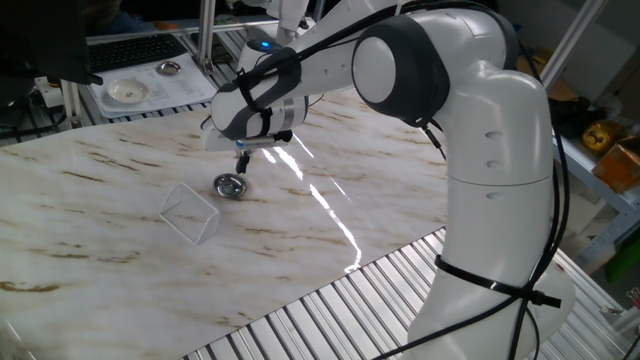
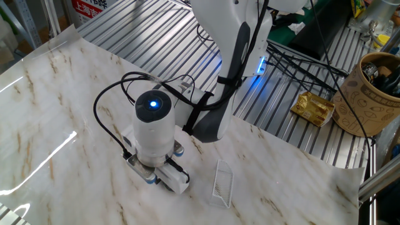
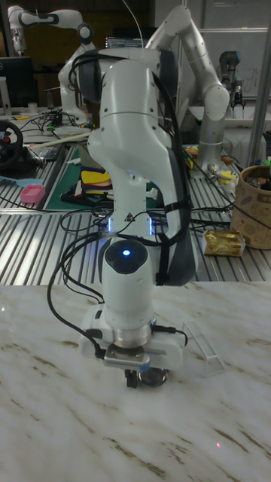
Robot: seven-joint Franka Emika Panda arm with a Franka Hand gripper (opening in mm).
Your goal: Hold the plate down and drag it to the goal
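My gripper (image 1: 241, 163) hangs straight down over the marble table (image 1: 400, 190), its tips just above the far rim of the plate (image 1: 231, 186); the fingers look drawn close together into one narrow dark tip, though none of the views shows the gap plainly enough for me to say whether they are fully closed, and they hold nothing. The plate sits flat on the marble, a small shiny dish with a darker middle; in the tall view most of it (image 3: 153, 376) shows under my hand, and in the other fixed view my hand hides all but a dark sliver of it. The goal (image 1: 190, 213) lies just beside the plate, towards the near-left in the one fixed view, its nearest corner close to the dish but not touching it; from the other side it (image 2: 223, 182) shows as a thin slanted outline right of my hand.

I judge that I am at the pressing-down step, with the drag not yet begun, since the plate lies wholly outside the outline. Whether my tips already touch the metal I cannot tell; next I need firm downward contact inside the rim, then a short steady slide towards the outline, keeping the pressure even so the dish does not skate out from under me.
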